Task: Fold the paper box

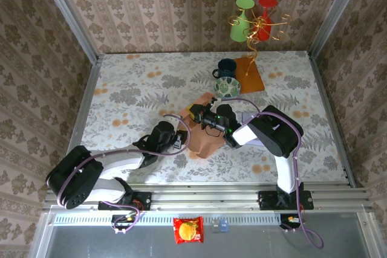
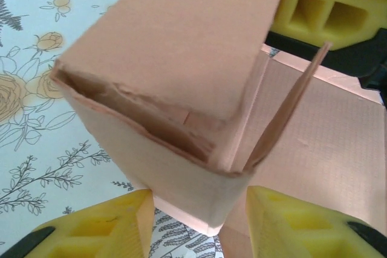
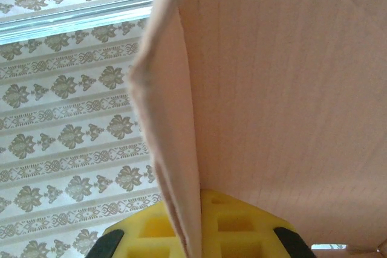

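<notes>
Paper box: the brown paper box [image 1: 204, 132] lay near the middle of the table [image 1: 121, 89], a bit toward 6 o'clock. It was half folded, with some sides standing up and one part lying flat.
Left gripper: the left gripper [image 2: 199, 222] was at the box's 8 o'clock side. Its yellow fingers [image 2: 115, 234] stood on both sides of a box corner, very close to the card. I could not tell if they were squeezing it or only beside it.
Right gripper: the right gripper [image 3: 193, 232] was at the box's 12 o'clock side. It was pinching a thin standing flap of the box.
In the way: seen from above, the right gripper and its black arm [image 1: 272, 131] covered the box's far edge.
Bowl: a flowery bowl [image 1: 227, 86] sat at 1 o'clock from the box, near it but apart.
Mug: a dark mug [image 1: 226, 67] sat just beside the bowl, at its 12 o'clock.
Mat: an orange mat [image 1: 254, 80] lay at 3 o'clock from the mug.
Stand: a gold wire stand [image 1: 253, 40] stood on the mat and held a green cup [image 1: 243, 19] and a red cup [image 1: 266, 9].
Snack: a red snack packet [image 1: 188, 230] lay off the table at 6 o'clock, in front of the arm bases.
</notes>
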Robot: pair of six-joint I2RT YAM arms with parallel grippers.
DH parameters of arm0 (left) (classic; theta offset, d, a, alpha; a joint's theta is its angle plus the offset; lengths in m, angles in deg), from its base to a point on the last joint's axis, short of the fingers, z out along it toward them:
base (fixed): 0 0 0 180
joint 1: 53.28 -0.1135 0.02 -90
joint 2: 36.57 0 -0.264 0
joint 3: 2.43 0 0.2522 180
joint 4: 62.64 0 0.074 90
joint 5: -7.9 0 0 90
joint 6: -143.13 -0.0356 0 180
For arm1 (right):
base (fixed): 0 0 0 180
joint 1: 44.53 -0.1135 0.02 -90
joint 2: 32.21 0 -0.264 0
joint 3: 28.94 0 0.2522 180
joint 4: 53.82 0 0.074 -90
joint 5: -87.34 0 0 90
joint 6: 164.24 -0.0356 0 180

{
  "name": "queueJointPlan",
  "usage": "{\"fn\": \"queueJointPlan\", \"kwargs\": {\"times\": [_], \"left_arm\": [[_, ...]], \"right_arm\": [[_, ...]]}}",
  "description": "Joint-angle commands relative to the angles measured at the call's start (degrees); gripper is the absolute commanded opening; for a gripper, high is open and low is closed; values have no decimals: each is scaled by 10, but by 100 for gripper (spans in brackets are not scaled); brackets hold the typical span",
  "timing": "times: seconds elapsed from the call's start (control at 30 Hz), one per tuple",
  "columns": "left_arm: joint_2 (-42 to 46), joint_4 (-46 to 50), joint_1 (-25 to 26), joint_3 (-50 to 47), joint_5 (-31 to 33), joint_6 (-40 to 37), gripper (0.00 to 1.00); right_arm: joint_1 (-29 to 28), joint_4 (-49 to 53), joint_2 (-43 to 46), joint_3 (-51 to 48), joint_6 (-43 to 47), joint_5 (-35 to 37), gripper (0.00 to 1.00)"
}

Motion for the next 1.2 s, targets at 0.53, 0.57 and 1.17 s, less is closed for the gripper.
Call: {"fn": "queueJointPlan", "kwargs": {"times": [0.53, 0.57, 1.17], "left_arm": [[-59, -72, -18, 13, 47, 43, 42], [-60, -74, -19, 14, 46, 44, 42], [-71, -79, -31, 25, 38, 61, 41]], "right_arm": [[-18, -36, -24, -18, 22, 8, 0], [-18, -36, -25, -19, 26, 9, 0], [-29, -53, -73, 36, 112, -2, 0]]}}
